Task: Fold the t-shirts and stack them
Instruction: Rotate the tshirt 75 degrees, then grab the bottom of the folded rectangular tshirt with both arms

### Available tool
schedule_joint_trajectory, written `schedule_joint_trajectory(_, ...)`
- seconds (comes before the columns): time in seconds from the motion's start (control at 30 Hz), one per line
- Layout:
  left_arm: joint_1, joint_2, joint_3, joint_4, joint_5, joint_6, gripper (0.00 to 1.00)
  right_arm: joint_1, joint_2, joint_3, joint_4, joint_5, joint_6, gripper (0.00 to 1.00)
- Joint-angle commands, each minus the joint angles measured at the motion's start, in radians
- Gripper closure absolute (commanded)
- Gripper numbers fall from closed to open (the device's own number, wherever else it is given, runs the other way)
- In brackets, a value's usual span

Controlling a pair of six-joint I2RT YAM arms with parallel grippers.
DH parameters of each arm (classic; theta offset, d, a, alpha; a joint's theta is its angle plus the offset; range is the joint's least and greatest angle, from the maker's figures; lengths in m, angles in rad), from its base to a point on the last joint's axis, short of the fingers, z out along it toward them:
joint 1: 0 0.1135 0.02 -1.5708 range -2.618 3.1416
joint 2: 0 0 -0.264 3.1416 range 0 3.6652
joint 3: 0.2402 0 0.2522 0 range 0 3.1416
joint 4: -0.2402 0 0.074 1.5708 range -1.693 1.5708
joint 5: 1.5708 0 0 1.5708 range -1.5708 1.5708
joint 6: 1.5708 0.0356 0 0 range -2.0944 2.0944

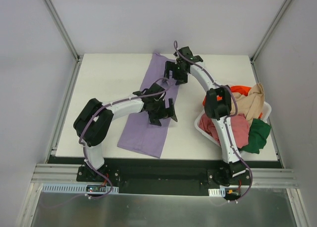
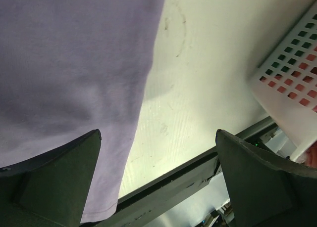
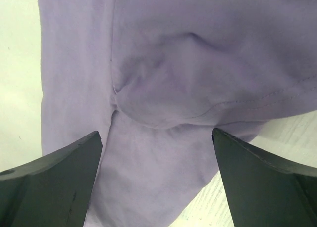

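**Desk:** How do your jaws stand?

**Operator:** Both pairs are spread wide and grasp nothing. My left jaws hang over the middle of the lavender t-shirt. My right jaws hang over its far part.

**Desk:** And the shirt itself?

**Operator:** It lies on the worktop as a long narrow strip, running away from the arm bases on a slight slant. In my left wrist camera its long edge runs up between the left jaws. There is cloth below the finger on the left of that view and bare worktop below the other finger. I cannot tell whether either tip touches the cloth.

**Desk:** What about under the right jaws?

**Operator:** Cloth fills nearly the whole gap there. I see a soft pucker midway between them, and a stitched hem crosses toward the finger on the right of that view. A little bare worktop shows past each finger.

**Desk:** Where are the others?

**Operator:** They are heaped in the white basket, well off to the right of both pairs of jaws. The orange-red t-shirt and the beige t-shirt lie at its far side. The dusty pink t-shirt and the dark green t-shirt lie nearer me, and the green one spills over the rim. My right arm crosses above the basket's left side.
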Motion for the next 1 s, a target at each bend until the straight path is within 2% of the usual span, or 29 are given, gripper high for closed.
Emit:
schedule_joint_trajectory(0.0, 0.001, -0.060, 0.023, 0.002, 0.015, 0.034, 0.01, 0.013, -0.133, -0.025, 0.036, -0.001, -0.086, 0.04)
schedule_joint_trajectory(0.17, 0.002, -0.270, -0.127, -0.032, -0.077, 0.089, 0.01, 0.039, -0.419, -0.336, 0.038, 0.063, -0.195, 0.04)
schedule_joint_trajectory(0.37, 0.054, -0.620, -0.349, -0.246, -0.381, 0.083, 0.01, 0.156, -0.797, -0.853, 0.231, 0.213, -0.272, 0.04)
schedule_joint_trajectory(0.43, 0.131, -0.715, -0.437, -0.268, -0.378, 0.095, 0.01, 0.254, -0.898, -1.040, 0.301, 0.244, -0.321, 0.04)
schedule_joint_trajectory(0.53, 0.281, -0.783, -0.535, -0.282, -0.279, 0.106, 0.01, 0.419, -1.019, -1.217, 0.375, 0.353, -0.416, 0.04)
schedule_joint_trajectory(0.63, 0.338, -0.787, -0.587, -0.306, -0.243, 0.115, 0.01, 0.597, -1.089, -1.323, 0.403, 0.405, -0.456, 0.04)
schedule_joint_trajectory(0.73, 0.343, -0.787, -0.620, -0.306, -0.237, 0.110, 0.03, 0.726, -1.090, -1.357, 0.405, 0.335, -0.435, 0.04)
schedule_joint_trajectory(0.8, 0.343, -0.790, -0.636, -0.308, -0.257, 0.103, 0.11, 0.794, -1.060, -1.357, 0.398, 0.333, -0.425, 0.03)
schedule_joint_trajectory(0.93, 0.343, -0.780, -0.669, -0.308, -0.301, 0.092, 0.19, 0.886, -0.989, -1.302, 0.397, 0.298, -0.399, 0.01)
schedule_joint_trajectory(0.97, 0.344, -0.771, -0.675, -0.308, -0.309, 0.084, 0.24, 0.901, -0.971, -1.292, 0.400, 0.293, -0.404, 0.03)
